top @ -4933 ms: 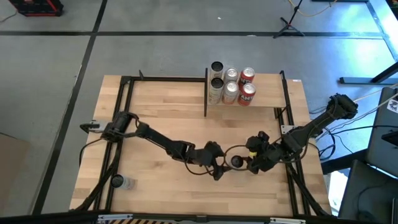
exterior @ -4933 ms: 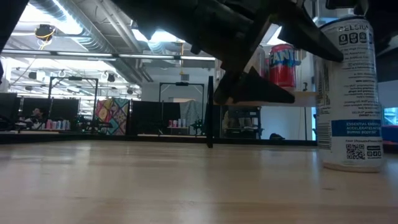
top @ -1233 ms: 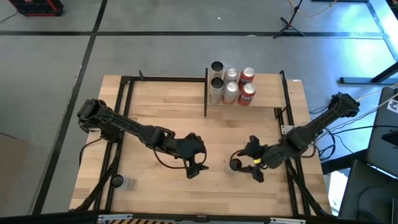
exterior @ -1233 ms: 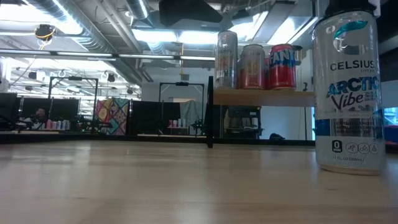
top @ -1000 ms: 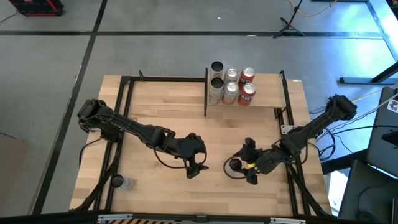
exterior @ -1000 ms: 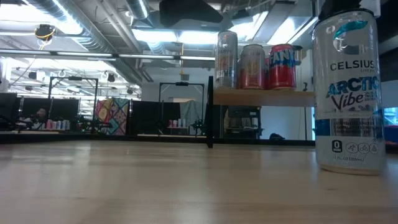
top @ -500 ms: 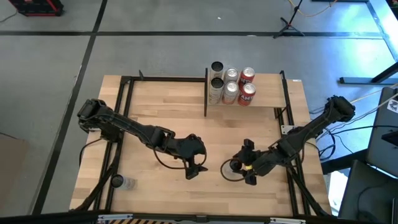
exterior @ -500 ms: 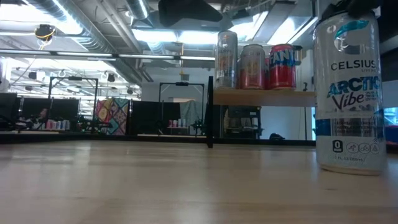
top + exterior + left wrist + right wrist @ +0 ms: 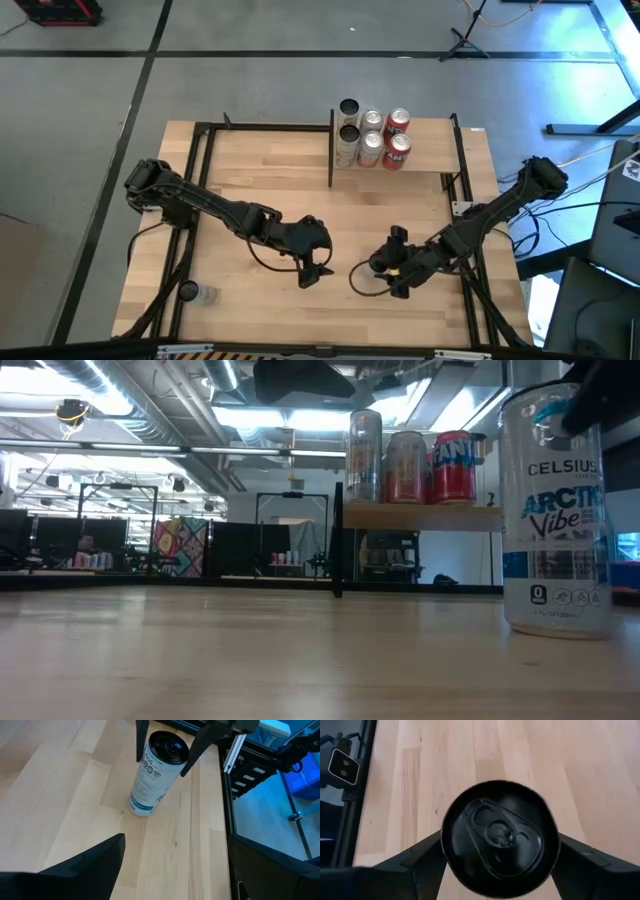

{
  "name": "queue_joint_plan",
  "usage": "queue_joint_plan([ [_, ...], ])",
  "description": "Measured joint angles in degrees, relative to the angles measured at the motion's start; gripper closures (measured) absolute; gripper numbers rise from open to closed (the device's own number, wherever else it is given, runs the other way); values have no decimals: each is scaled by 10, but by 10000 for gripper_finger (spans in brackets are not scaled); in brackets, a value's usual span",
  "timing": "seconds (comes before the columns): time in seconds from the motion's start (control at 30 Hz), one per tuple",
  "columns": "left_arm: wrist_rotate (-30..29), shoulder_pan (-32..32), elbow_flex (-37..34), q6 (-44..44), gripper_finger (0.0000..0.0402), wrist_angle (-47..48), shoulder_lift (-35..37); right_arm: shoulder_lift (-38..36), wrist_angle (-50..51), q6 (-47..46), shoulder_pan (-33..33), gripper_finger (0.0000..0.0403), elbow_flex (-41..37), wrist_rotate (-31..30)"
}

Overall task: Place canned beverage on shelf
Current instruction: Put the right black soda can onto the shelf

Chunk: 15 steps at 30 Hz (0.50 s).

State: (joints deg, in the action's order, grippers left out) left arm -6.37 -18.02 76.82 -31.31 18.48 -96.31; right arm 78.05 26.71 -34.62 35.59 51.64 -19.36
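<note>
Canned beverage (image 9: 497,837) upright btwn right hand (image 9: 496,857) fingers, on table (image 9: 250,170).

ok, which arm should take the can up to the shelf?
Right. The right gripper already straddles the Celsius can, one finger on each side of its top. The left gripper sits open, apart from the can. The shelf is on the right arm's side too.
</note>
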Motion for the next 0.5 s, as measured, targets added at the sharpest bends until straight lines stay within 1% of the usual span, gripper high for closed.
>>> queue_joint_plan([
  [0.1,0,0,0,0,51,0,0,3,-1,-9,0,126,0,5],
  [0.23,0,0,0,0,51,0,0,3,-1,-9,0,187,0,5],
  [0.43,1,0,0,0,51,0,0,-4,1,-13,0,187,0,10],
  [0.5,11,0,0,0,51,0,1,-15,7,-21,0,187,0,17],
])
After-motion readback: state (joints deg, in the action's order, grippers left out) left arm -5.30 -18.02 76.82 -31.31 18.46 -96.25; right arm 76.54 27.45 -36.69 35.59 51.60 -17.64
